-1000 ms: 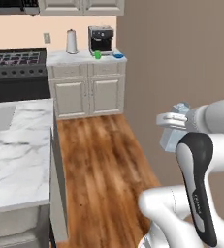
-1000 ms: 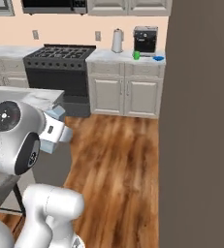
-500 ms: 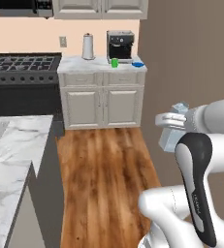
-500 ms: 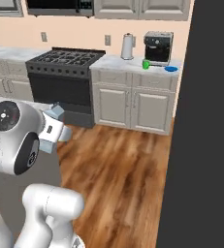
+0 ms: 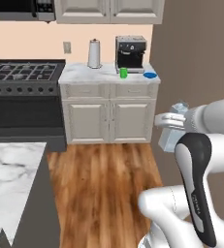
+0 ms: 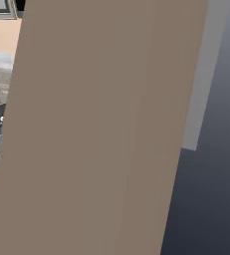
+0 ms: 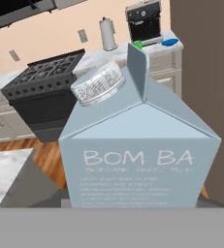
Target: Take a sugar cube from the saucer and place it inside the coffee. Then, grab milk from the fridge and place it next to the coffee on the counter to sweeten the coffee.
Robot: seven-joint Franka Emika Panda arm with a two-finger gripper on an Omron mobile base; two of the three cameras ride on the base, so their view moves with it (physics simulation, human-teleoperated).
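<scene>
Milk in hand, coffee ahead across the kitchen floor

Left to right in the left base view: a black stove (image 5: 25,72), then the marble worktop (image 5: 106,76) carrying a paper-towel roll (image 5: 94,53), an espresso machine (image 5: 130,53), the green coffee (image 5: 123,72) and the blue saucer (image 5: 151,75) just beside it; nearer and to the right, the fingers (image 5: 170,127) pinch the milk (image 5: 173,127), which stands upright. In the hand view the milk (image 7: 137,155) sits close up, with the coffee (image 7: 138,44) far beyond it, ahead and slightly right, so the carton probably has to travel forward and be set down on the bare worktop beside the mug.
</scene>
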